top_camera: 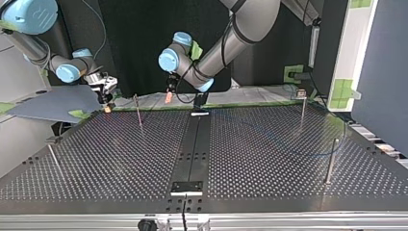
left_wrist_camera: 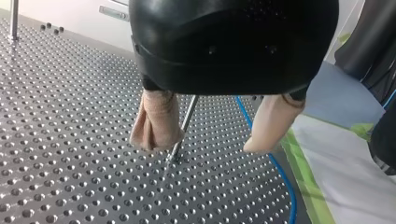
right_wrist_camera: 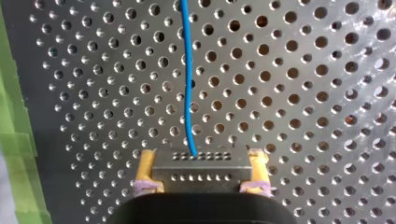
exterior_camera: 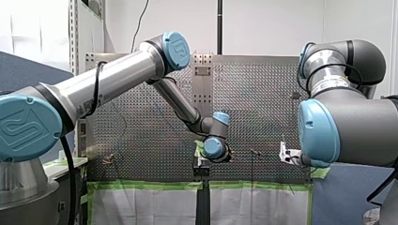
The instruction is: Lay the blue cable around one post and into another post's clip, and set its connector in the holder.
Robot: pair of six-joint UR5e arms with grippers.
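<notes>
**Right wrist view:** My right gripper pinches the grey connector between its yellow pads, one pad on each end of the block. Two rows of small holes mark the connector's face. The blue cable leaves the connector's middle and runs straight ahead over the perforated table. A strip of green tape lies along the table's edge to one side.

**Left wrist view:** My left gripper hangs over the table with its beige pads spread wide and nothing between them. A thin metal post stands in the plate just behind one pad; I cannot tell if they touch. The blue cable lies on the table beyond the other pad, following the edge beside the green tape.

**Top view:** My right gripper is at the view's left, over the table's far edge. My left gripper is near the middle, also at the far edge, by the dark centre strip. Thin posts stand on both halves of the table. The cable shows faintly as a loose curve on the right half.

**Front view:** The blue joint cap on my left arm carries an embossed logo, too stylised to read as letters. A like cap sits at that arm's elbow.
</notes>
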